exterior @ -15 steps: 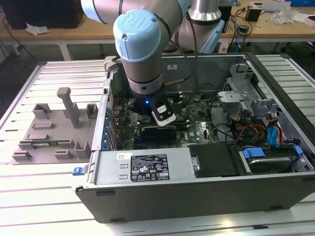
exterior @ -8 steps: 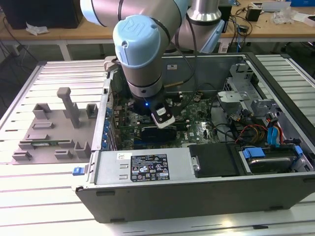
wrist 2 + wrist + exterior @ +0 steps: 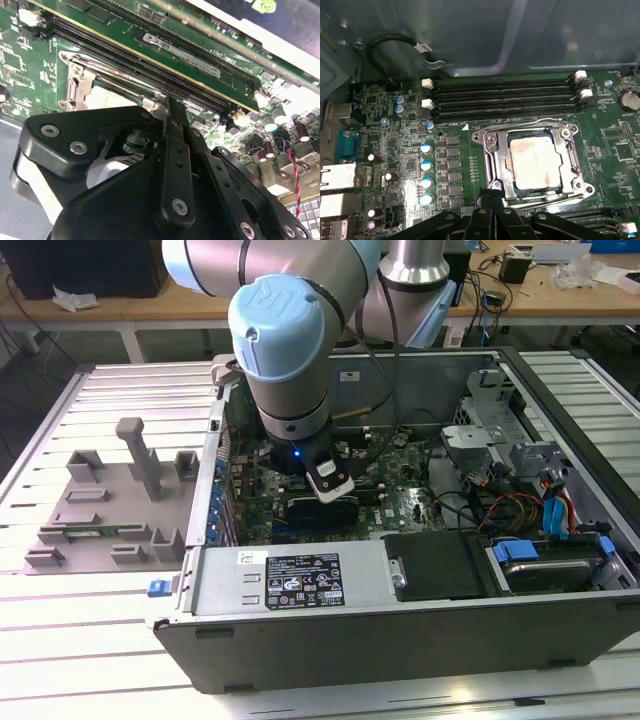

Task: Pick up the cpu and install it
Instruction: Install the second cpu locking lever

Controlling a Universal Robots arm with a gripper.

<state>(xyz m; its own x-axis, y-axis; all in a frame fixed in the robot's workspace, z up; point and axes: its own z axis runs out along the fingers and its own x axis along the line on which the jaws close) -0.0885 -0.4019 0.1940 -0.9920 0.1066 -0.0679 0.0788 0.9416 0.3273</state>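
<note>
A: Where's the cpu sitting rn?

B: In the socket frame on the motherboard, flat, silvery top w/ pale smudges. Metal frame is lying around it on all sides, and a thin wire lever is running along the frame's edge nearest the RAM slots.

A: And the gripper?

B: The gripper is hanging just beside the socket frame's edge, on the side facing the RAM slots w/ the green stick. Fingers are pressing together, tips meeting w/ nothing between them. It isn't touching the cpu as far as I can see. In the second wrist view the black fingers are running together to a narrow point by the frame corner.

A: Exterior view?

B: Arm is reaching down into the open PC case, wrist over the board's middle. Case is lying on the slatted table. Grey tray w/ upright posts is sitting next to the case on the exterior view's left.
</note>
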